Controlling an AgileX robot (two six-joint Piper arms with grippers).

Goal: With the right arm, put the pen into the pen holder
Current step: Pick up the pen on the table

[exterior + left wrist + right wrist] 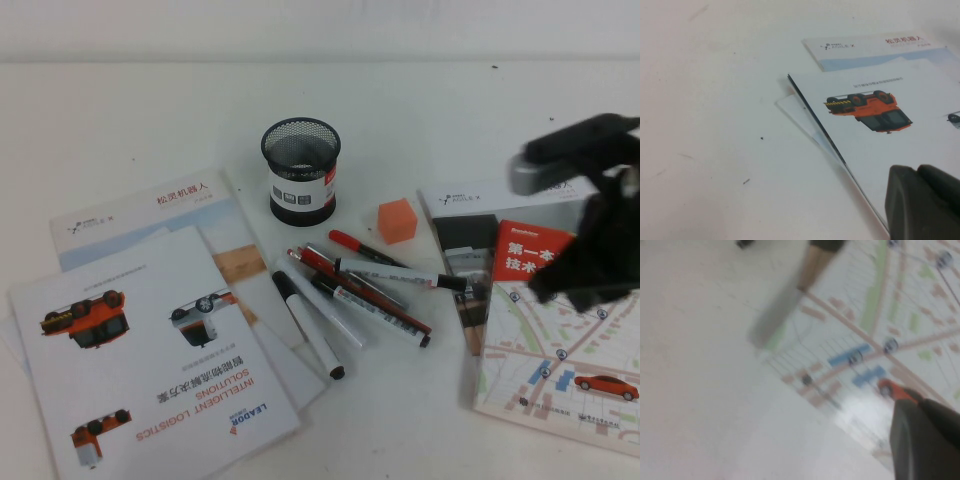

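Left gripper point(922, 202) low beside glossy brochures point(150, 340) at desk's point(120, 110) left; finger spread cannot be told. Pen point(308, 323), thick smooth white barrel, black ends, flat at desk centre beside loose pens, long axis running diagonally from near pen holder point(300, 170) toward the robot. Holder: black wire-mesh cylinder, upright, just beyond. Right gripper point(585, 265) raised over map leaflet point(560, 350), apparently empty, opening unclear; pen lies to its left, nearer this arm.

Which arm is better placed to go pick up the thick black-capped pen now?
Right. The right claw hovers over the map brochure beside the pen pile; the pen lies nearby. The left claw sits beside the far-left leaflets.
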